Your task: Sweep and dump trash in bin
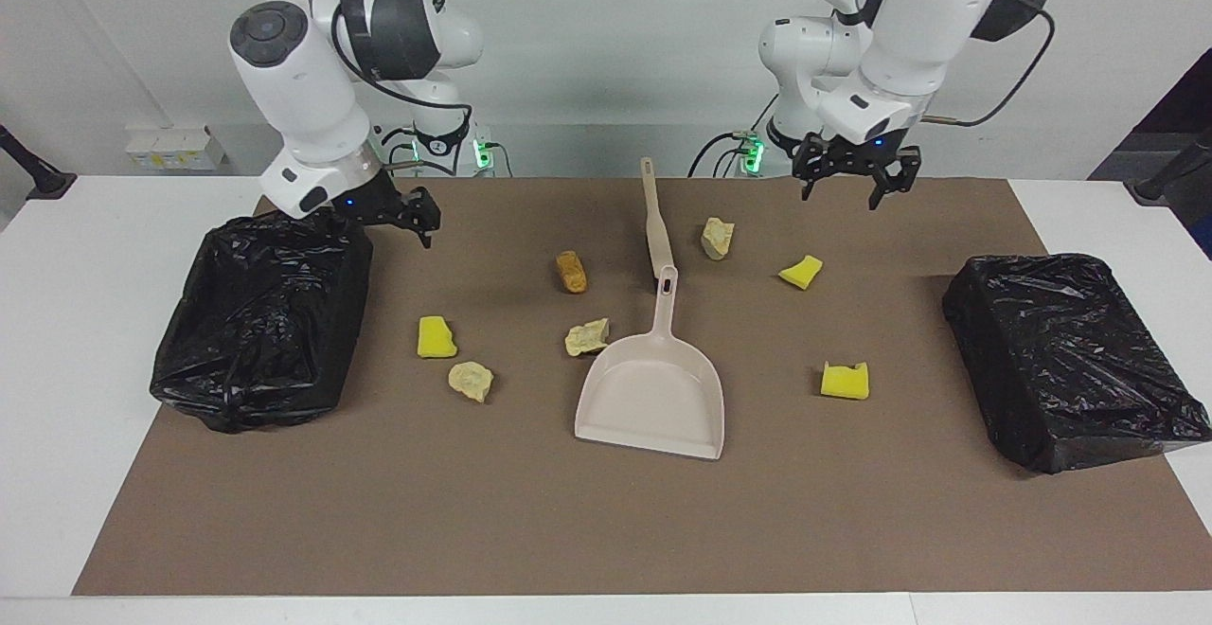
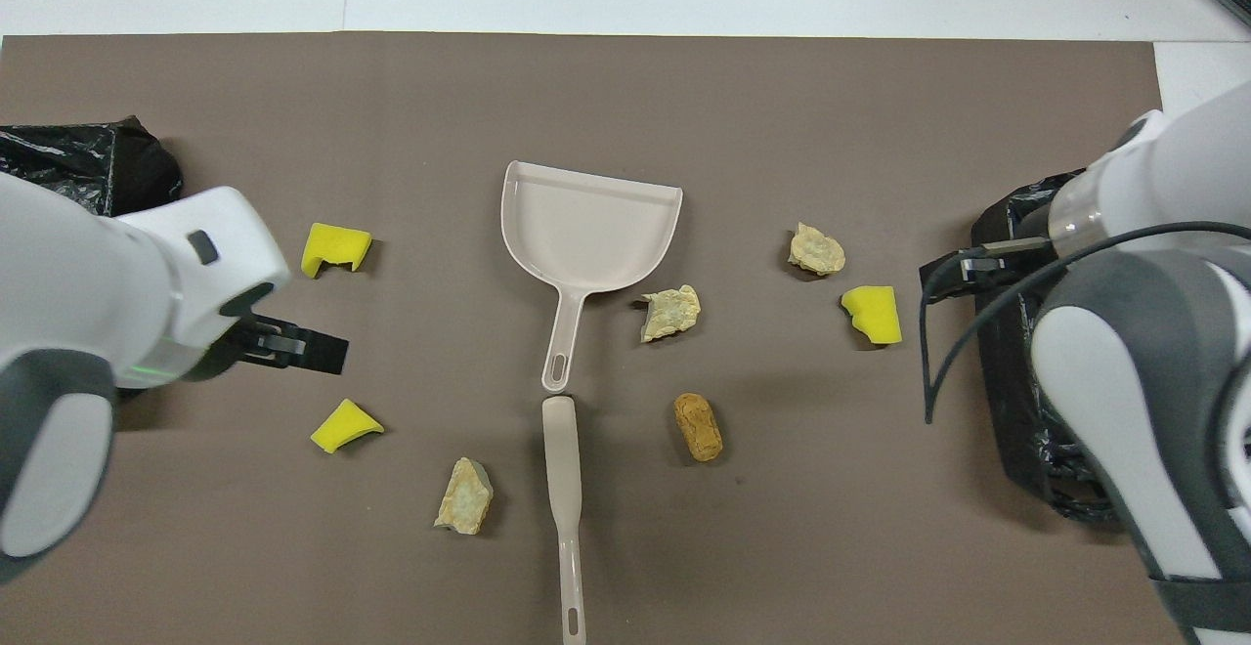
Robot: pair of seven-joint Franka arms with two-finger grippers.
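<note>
The trash lies loose on the brown mat (image 1: pixel 606 530): yellow sponge pieces (image 1: pixel 436 337) (image 1: pixel 801 271) (image 1: pixel 845 381), beige foam chunks (image 1: pixel 471 381) (image 1: pixel 587 336) (image 1: pixel 717 237) and one orange-tan chunk (image 1: pixel 571 271). A beige dustpan (image 1: pixel 653 388) sits mid-mat, and the beige brush (image 1: pixel 655 223) lies in line with its handle, nearer the robots. My left gripper (image 1: pixel 857 191) hangs open over the mat, between two yellow pieces (image 2: pixel 337 246) (image 2: pixel 344 425). Beside the bin (image 1: pixel 260 312) at the right arm's end, my right gripper (image 1: pixel 417 218) is open and holds nothing.
A second bin (image 1: pixel 1070 360) lined with a black bag stands at the left arm's end of the mat. In the overhead view the right arm's body (image 2: pixel 1134 352) covers much of the bin at its end.
</note>
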